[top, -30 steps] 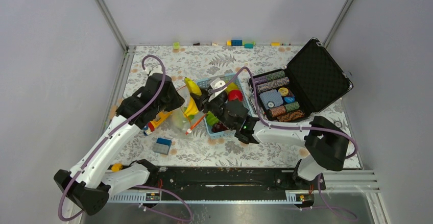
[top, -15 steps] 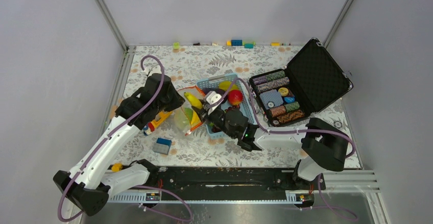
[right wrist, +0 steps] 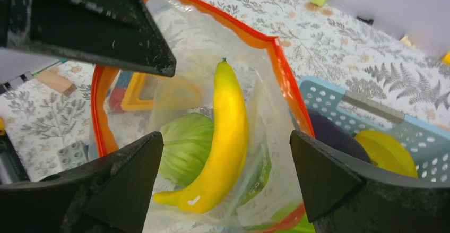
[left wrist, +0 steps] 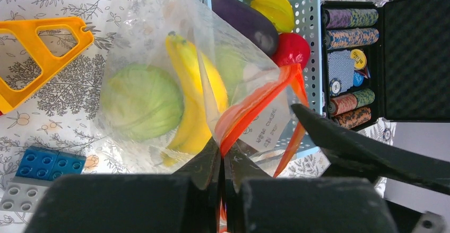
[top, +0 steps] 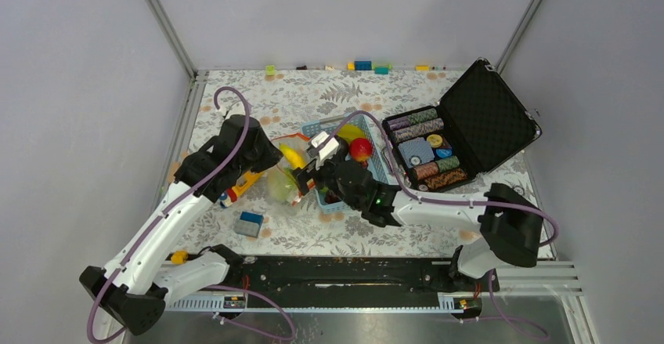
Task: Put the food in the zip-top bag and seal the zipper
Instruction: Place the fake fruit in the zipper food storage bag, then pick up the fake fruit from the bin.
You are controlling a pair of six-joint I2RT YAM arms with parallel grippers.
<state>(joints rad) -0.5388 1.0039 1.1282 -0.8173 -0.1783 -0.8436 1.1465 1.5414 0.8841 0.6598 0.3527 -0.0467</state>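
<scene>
The light-blue perforated plastic basket (right wrist: 339,105) is smooth with a slight gloss. Just left of the basket, the clear thin plastic zip-top bag (right wrist: 175,79) is crinkly and shiny, and its orange-red plastic zipper (right wrist: 288,82) strip is smoother. Inside the bag, the yellow toy banana (right wrist: 225,132) is glossy moulded plastic. The pale green cabbage-like head (right wrist: 188,148) looks duller. Right of the basket, the black case (left wrist: 419,52) has a matt, dimpled foam lining. Under the basket, the fern-printed table cover (top: 266,97) looks matt.
</scene>
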